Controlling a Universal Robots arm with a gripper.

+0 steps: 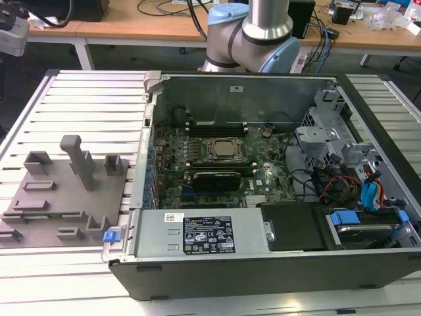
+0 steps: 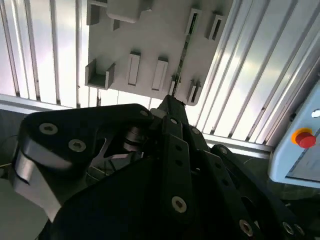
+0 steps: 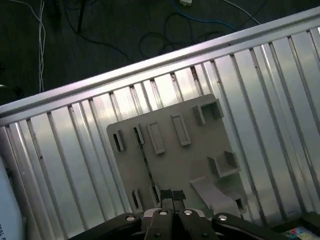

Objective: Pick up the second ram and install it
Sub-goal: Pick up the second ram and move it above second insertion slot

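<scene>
**Gripper over fixture tray; second ram seated in tray, not gripped**

Exterior view: the grey fixture tray [image 1: 72, 197] is seen on the slatted table [image 1: 85, 99], to the exterior view's left of the open computer case [image 1: 276, 280]. The black motherboard slots [image 1: 217, 124] are seen inside the case, well apart from the tray.

First wrist view: the gripper [image 3: 172, 194] is held over the tray [image 3: 185, 165]. Its fingertips are drawn together and nothing is clamped between them. The second ram [image 3: 146, 165] is seen as a thin dark-green line, stood on edge between a pair of tray slots. Its near end is placed just beside the fingertips, slightly off to one side. Its long axis is run straight away from them across the tray, roughly along the table slats. No contact is judged to be made.

Second wrist view: the gripper [image 2: 169, 102] is seen from behind, narrowed to a point. The second ram [image 2: 183, 55] is laid ahead of that point in the tray [image 2: 150, 35], with its near end closest to the tip and the same lengthwise lie.
</scene>
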